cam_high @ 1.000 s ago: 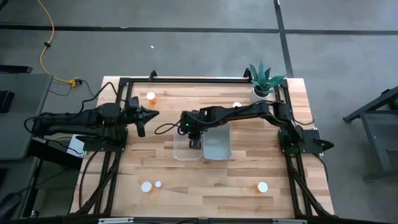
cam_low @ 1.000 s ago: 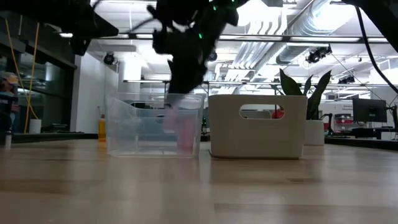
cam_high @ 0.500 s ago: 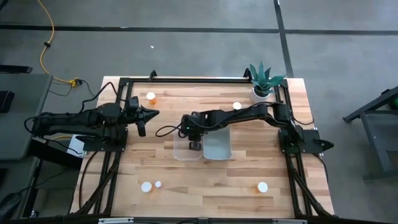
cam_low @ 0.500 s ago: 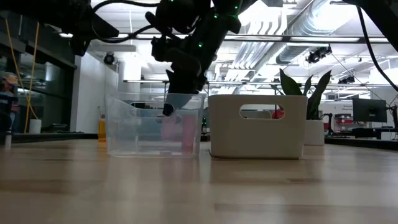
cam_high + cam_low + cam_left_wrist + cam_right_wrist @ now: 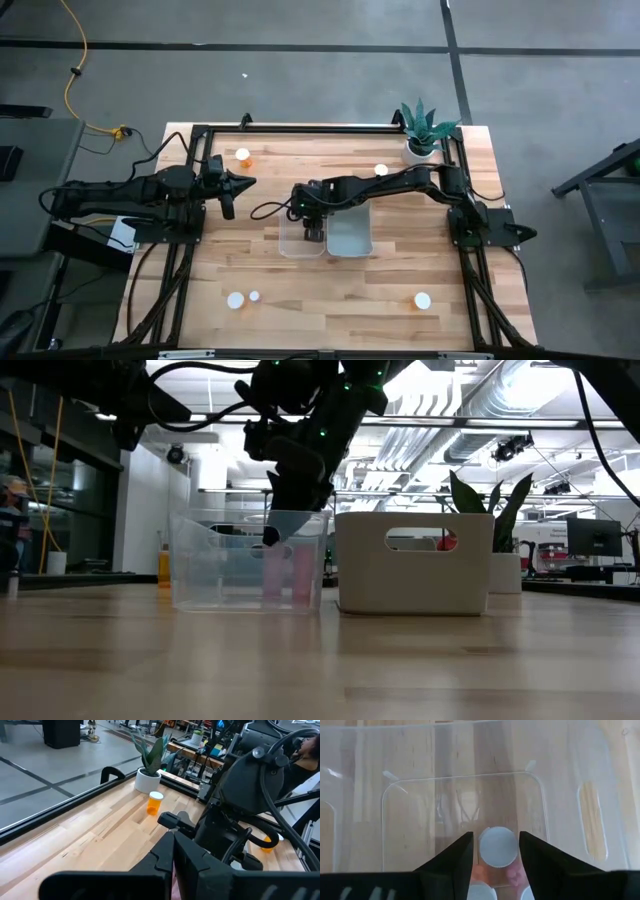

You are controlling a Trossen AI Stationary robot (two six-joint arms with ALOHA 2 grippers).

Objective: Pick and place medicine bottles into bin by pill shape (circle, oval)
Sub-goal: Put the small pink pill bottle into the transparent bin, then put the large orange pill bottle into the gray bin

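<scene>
Inside the clear bin (image 5: 465, 755), the right wrist view alone shows the open right pincer (image 5: 495, 849) straddling a bottle (image 5: 497, 847).

Overhead, table-level, perhaps two wrist views

Counting now: two bins, one clear bin (image 5: 300, 238) and one white bin (image 5: 350, 232), five loose medicine bottles (image 5: 242, 155) on the tabletop, one plant (image 5: 424, 128), two arms.

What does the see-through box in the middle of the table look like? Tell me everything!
The clear box looks like thin plastic, with rounded corners and no lid. It stands upright on the wooden table, right beside a white bin. White-capped bottles stand inside it, and the right gripper hangs open over it.
</scene>
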